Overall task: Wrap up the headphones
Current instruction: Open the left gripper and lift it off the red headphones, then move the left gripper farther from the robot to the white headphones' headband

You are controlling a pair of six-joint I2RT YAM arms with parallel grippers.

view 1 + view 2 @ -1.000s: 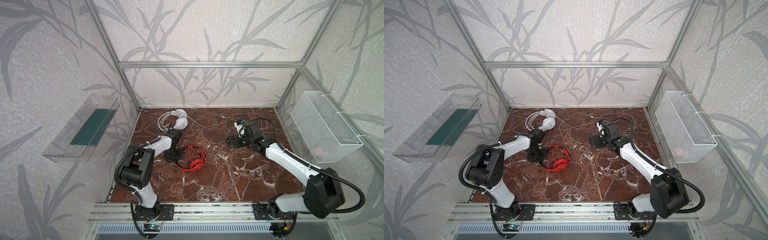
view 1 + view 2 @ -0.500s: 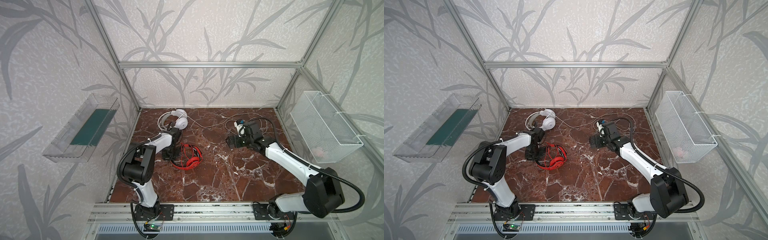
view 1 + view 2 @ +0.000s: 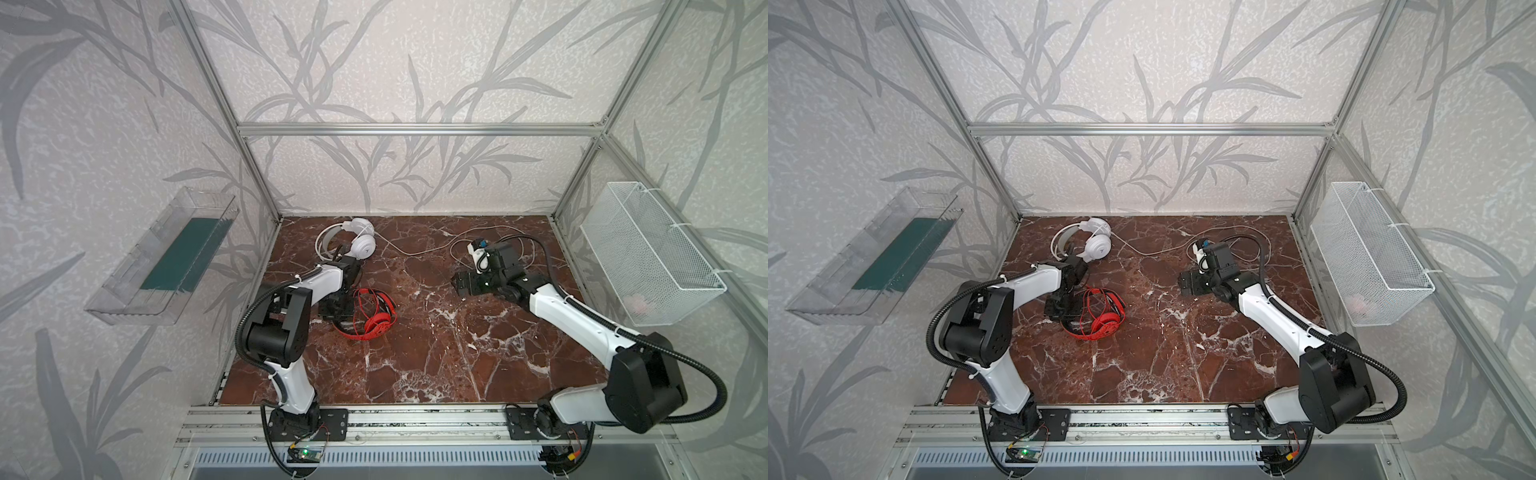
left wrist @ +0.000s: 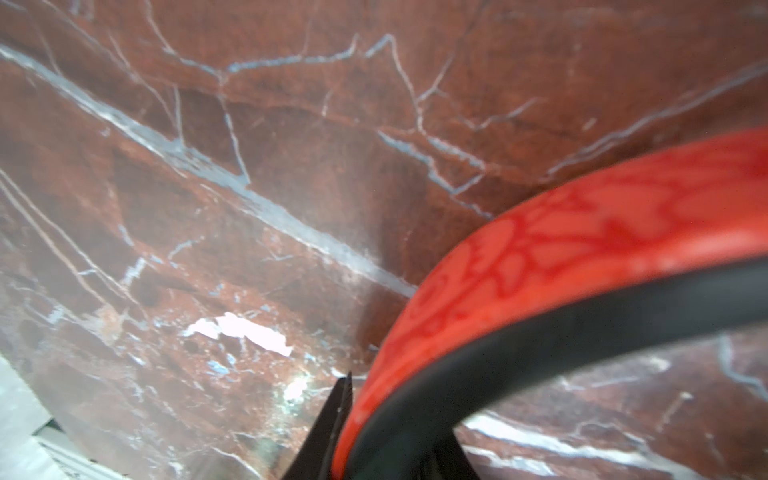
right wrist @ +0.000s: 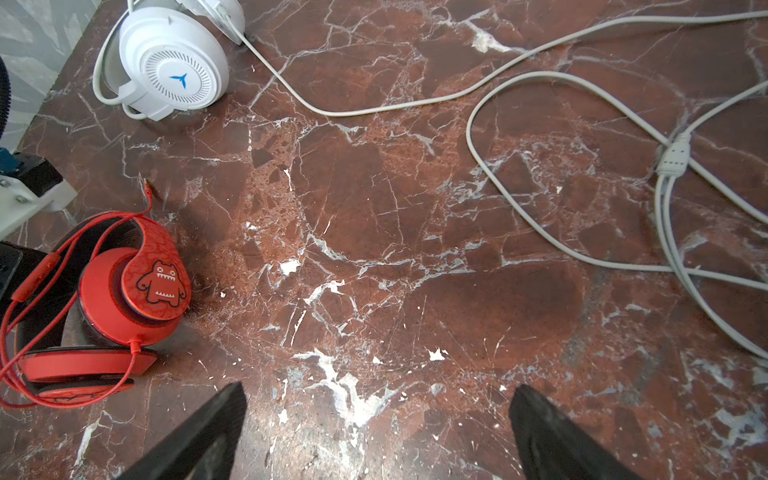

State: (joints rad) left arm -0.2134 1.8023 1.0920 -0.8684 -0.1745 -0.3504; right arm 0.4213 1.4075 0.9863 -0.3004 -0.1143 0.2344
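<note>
The red headphones [image 3: 374, 322] [image 3: 1104, 326] [image 5: 133, 299] lie left of centre on the marble floor, their thin red cable looped over them. My left gripper [image 3: 337, 308] [image 4: 395, 415] sits at their left side. The red band with its black inner side [image 4: 582, 232] runs between its fingers, and one finger [image 4: 340, 411] lies against the red face. The white headphones [image 3: 361, 245] [image 5: 174, 75] rest at the back left. Their long white-grey cable [image 3: 415, 251] [image 5: 540, 249] trails right and coils near my right gripper [image 3: 463, 286] [image 5: 378, 390], which hangs open over bare floor.
A clear plastic tray [image 3: 166, 266] hangs on the left wall and a white wire basket [image 3: 648, 257] on the right wall. Aluminium frame posts border the floor. The white cable's loops cover the back right of the floor.
The left arm has drawn the red headphones a little to the left and its elbow has swung in. The right arm has stayed still.
</note>
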